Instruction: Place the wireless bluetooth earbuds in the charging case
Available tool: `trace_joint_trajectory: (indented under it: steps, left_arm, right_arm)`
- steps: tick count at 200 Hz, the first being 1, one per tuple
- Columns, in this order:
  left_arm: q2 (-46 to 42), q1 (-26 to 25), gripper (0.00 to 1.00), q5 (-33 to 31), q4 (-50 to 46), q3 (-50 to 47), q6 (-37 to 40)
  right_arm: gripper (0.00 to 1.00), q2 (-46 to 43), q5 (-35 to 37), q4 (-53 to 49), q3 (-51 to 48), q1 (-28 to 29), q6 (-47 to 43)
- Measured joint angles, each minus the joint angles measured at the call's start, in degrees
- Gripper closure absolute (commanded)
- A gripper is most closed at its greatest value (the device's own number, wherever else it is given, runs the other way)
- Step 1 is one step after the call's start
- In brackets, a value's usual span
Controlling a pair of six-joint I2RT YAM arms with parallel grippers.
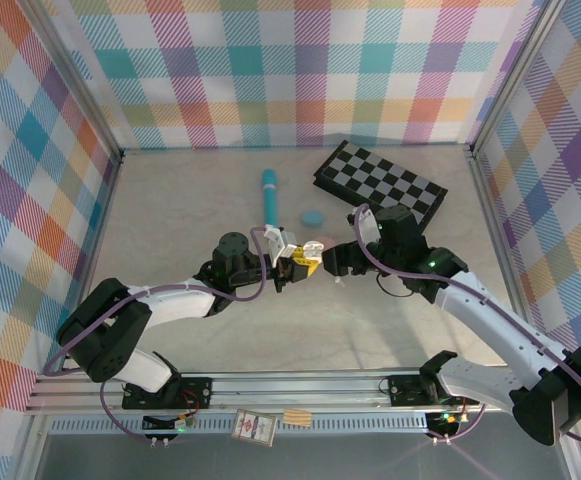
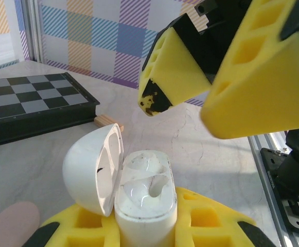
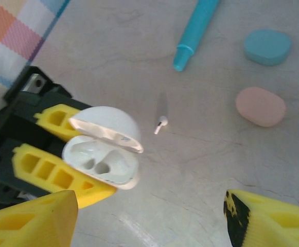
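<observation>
Left fingers [image 3: 51, 172] hold the charging case [image 3: 105, 167] upright, lid [image 3: 108, 123] open.

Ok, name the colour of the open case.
The charging case is white; clearest in the left wrist view.

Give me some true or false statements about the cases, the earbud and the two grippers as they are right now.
1. The left gripper holds the white case with its lid open. True.
2. The right gripper is shut on an earbud. False: its jaws stand open with nothing between them, and the earbud lies on the table.
3. The pen lies on the chessboard. False: it lies on the table beside the board.
4. The blue case and the pink case are both closed. True.
</observation>
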Motion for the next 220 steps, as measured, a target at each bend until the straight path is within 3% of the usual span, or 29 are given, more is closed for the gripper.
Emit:
trace_joint_trajectory:
  steps: [44, 111, 182, 220]
  left_arm:
    - [0.00, 0.83, 1.00, -0.39, 1.42, -1.18, -0.11]
    - [-2.21, 5.03, 1.00, -4.81, 3.96, -6.40, -0.31]
    - [-9.03, 6.71, 1.00, -7.96, 6.49, -12.46, -0.28]
    - [-12.50, 6.71, 1.00, -9.07, 7.02, -14.49, -0.24]
  right_arm:
    - [0.27, -1.84, 2.86, 0.98, -0.09, -0.39, 2.03]
    - [0.31, 1.64, 6.73, -1.38, -1.18, -6.49, 8.00]
    - [0.31, 27.45, -2.14, -5.81, 0.59, -7.34, 6.45]
    - [0.37, 35.41, -4.55, -4.52, 2.08, -6.88, 5.51]
